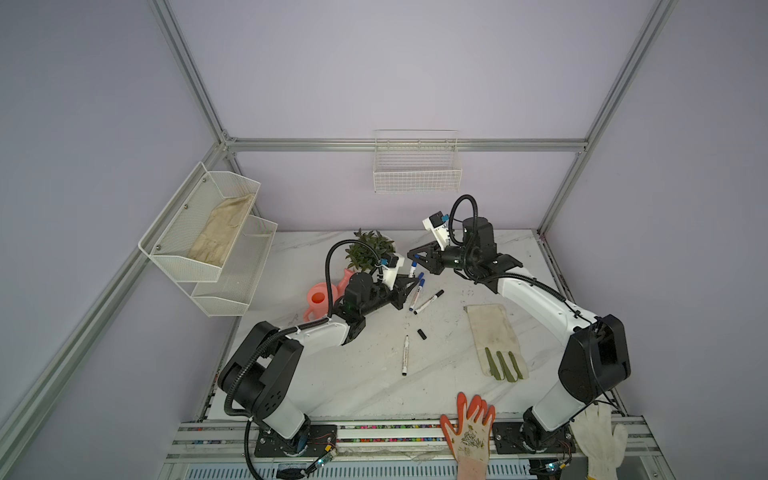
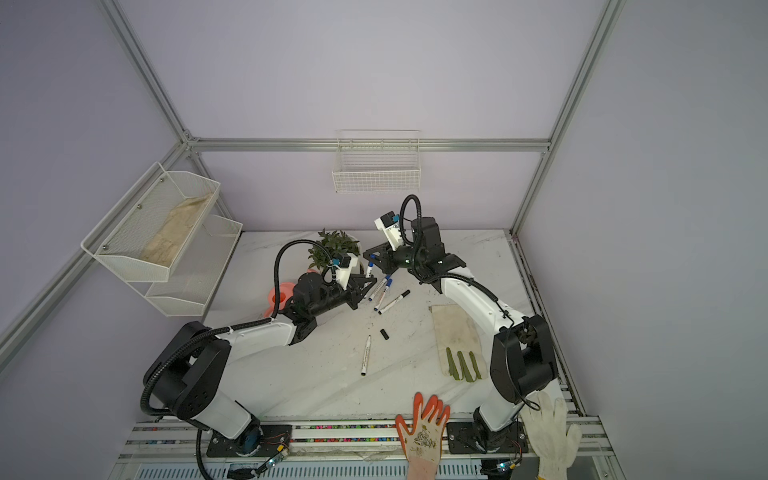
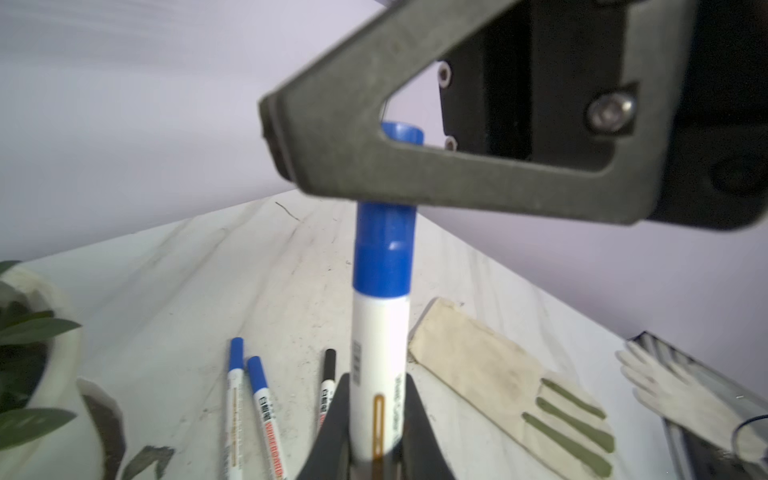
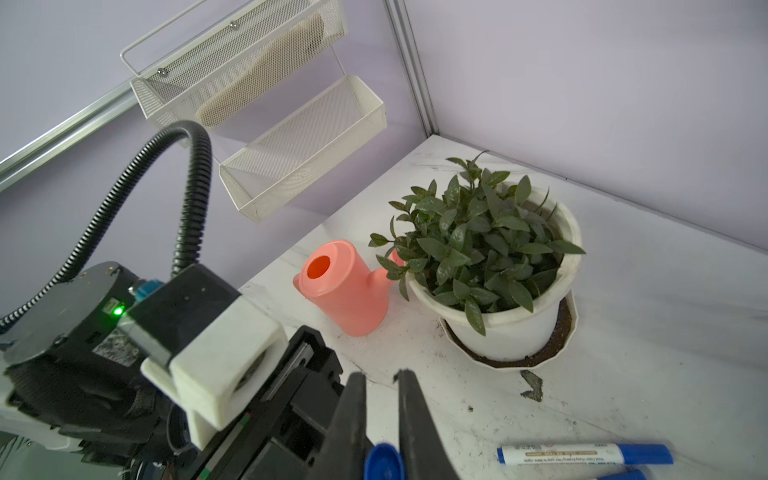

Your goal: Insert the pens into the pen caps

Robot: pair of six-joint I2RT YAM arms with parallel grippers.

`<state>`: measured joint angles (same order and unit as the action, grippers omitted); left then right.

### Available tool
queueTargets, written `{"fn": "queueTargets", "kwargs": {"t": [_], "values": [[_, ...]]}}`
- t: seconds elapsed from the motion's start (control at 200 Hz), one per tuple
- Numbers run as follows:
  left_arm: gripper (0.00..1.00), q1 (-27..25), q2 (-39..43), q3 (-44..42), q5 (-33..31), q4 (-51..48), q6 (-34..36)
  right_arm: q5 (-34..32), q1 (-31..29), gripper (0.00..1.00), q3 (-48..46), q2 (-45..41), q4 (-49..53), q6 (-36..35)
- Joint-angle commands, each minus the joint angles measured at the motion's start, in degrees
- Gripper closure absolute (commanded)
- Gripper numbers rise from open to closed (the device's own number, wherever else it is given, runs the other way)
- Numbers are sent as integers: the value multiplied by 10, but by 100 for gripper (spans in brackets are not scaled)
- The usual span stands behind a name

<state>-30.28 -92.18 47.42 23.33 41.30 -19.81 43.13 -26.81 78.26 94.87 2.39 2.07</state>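
Pen (image 3: 380,353) and blue cap (image 3: 384,232) meet in the air between my two arms, above the far middle of the surface (image 1: 374,395) and near the plant (image 1: 368,249). My left jaws are clenched on the white barrel. My right jaws are clamped across the blue cap, and its round end shows between them in the right wrist view. I cannot tell whether the cap is pushed fully home. On the surface close by, a blue-capped pen (image 3: 236,374), a second blue-capped pen (image 3: 259,388) and a black-capped pen (image 3: 329,370) lie side by side. Nearer my end, an uncapped pen (image 1: 405,355) lies flat, with a loose black cap (image 1: 422,334) just beside it, not touching.
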Motion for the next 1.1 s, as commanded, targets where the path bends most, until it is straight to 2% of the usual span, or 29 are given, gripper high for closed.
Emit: {"fn": "queueTargets", "kwargs": {"t": [0.0, 0.06, 0.22, 0.33, 0.48, 0.63, 0.88, 1.1], "values": [[100, 108, 21, 188, -137, 354, -242, 10, -15, 100, -65, 36, 232, -29], [100, 121, 16, 200, -146, 359, -246, 4, -15, 100, -69, 32, 235, -33], [100, 138, 26, 212, -172, 340, -200, 17, -15, 100, -78, 18, 239, -34], [100, 138, 37, 217, -159, 314, -112, -4, -19, 100, -83, 21, 251, -30], [100, 135, 50, 212, -195, 298, -47, -61, -37, 100, -79, 28, 287, -51], [100, 127, 52, 231, -200, 298, 26, -60, -39, 100, -81, 30, 291, -53], [100, 87, 36, 289, -157, 307, 152, -51, -47, 100, -79, 46, 301, -59], [100, 40, 15, 334, -119, 328, 210, -44, -58, 100, -83, 61, 305, -59]]}}
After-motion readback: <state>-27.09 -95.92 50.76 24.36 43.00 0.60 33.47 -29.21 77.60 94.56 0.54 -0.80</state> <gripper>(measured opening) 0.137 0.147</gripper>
